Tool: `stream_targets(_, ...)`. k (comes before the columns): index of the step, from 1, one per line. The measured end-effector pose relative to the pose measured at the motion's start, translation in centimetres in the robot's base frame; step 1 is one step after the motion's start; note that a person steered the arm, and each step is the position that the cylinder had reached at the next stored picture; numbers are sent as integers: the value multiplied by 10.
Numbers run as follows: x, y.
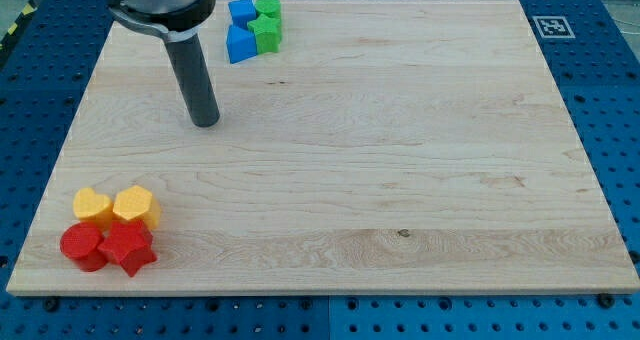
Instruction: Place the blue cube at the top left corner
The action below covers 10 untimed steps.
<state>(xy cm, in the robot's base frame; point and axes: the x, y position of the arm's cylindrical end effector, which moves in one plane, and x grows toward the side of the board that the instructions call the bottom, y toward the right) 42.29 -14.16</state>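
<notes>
Two blue blocks sit near the view's top, left of centre: a small blue cube (241, 11) and a larger blue block (240, 44) just below it. Two green blocks touch them on the right: a round one (268, 7) and a star-like one (267, 32). My tip (205, 121) rests on the wooden board (400, 140), below and to the left of the blue blocks, apart from them by a short gap.
At the view's bottom left lie two yellow blocks (93, 206) (135, 206) and two red blocks (82, 246) (128, 248), packed together. A black-and-white marker (551, 26) sits at the board's top right corner. A blue pegboard (620, 130) surrounds the board.
</notes>
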Motion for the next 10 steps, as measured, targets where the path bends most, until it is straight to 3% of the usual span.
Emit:
stream_targets(2,0,36)
stream_targets(7,-84,98)
stream_targets(8,-110,118)
stream_targets(10,-219,137)
